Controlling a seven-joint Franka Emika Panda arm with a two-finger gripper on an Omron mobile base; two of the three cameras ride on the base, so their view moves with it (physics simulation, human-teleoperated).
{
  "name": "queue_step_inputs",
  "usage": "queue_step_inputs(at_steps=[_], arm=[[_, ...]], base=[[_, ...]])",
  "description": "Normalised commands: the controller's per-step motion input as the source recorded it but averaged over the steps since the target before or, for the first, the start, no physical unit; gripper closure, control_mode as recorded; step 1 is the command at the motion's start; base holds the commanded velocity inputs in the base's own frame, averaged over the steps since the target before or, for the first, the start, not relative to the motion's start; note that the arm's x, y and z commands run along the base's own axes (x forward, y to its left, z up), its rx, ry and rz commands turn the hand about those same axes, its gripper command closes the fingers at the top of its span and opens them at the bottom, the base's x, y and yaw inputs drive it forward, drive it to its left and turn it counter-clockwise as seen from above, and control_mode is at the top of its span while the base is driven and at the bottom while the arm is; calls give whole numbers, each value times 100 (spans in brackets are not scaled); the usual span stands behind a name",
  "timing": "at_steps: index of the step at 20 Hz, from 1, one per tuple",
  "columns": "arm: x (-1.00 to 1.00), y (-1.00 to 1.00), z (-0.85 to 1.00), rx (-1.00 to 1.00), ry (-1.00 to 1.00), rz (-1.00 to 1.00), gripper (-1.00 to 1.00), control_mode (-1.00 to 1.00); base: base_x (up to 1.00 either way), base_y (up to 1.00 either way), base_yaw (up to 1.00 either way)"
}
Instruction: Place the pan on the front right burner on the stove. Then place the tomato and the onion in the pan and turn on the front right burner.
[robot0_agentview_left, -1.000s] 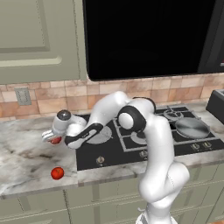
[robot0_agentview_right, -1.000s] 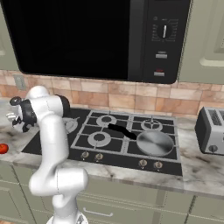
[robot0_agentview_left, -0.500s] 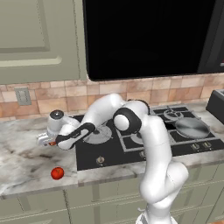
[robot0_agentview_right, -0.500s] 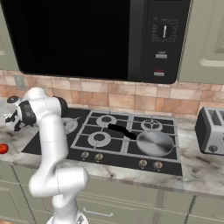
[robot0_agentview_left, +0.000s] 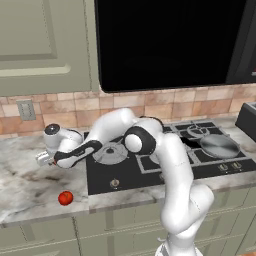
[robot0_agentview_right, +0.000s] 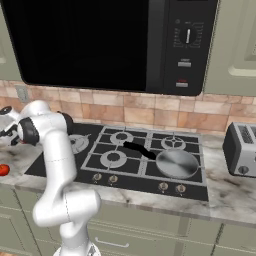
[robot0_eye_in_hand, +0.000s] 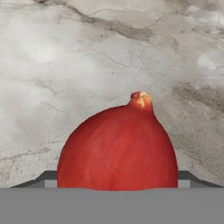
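Observation:
The onion (robot0_eye_in_hand: 117, 146), red with a small stem tip, is held off the marble counter between my gripper's (robot0_eye_in_hand: 116, 178) two dark fingertips (robot0_eye_in_hand: 49, 177). They stand close on either side of it, gripping it. In the left base view the gripper (robot0_agentview_left: 43, 159) is low over the counter, left of the stove (robot0_agentview_left: 150, 167). The tomato (robot0_agentview_left: 65, 198) lies near the counter's front edge, below the gripper, and is also at the left edge of the right base view (robot0_agentview_right: 3, 170). The pan (robot0_agentview_right: 176, 163) sits on the front right burner, black handle pointing back-left.
A toaster (robot0_agentview_right: 241, 149) stands on the counter right of the stove. A wall outlet (robot0_agentview_left: 26, 110) is behind the gripper. Silver knobs (robot0_agentview_right: 171, 188) line the stove's front edge. A microwave (robot0_agentview_right: 115, 45) hangs above.
The arm has reached further left and lower, carrying the gripped onion along. The jaws have stayed closed on the onion.

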Motion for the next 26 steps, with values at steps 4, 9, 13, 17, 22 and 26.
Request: queue_step_inputs(at_steps=[4,9,13,17,22,26], arm=[[-22,0,-16,-12,-7,-4,100,-100],[-41,0,17,-2,-22,-1,100,-100],[-56,0,60,0,-31,0,100,-100],[-61,0,69,0,-32,0,100,-100],[-77,-6,62,0,-26,-3,100,-100],[-72,-13,69,1,-21,-8,100,-100]], base=[[0,0,0],[0,0,0],[0,0,0],[0,0,0],[0,0,0],[0,0,0]])
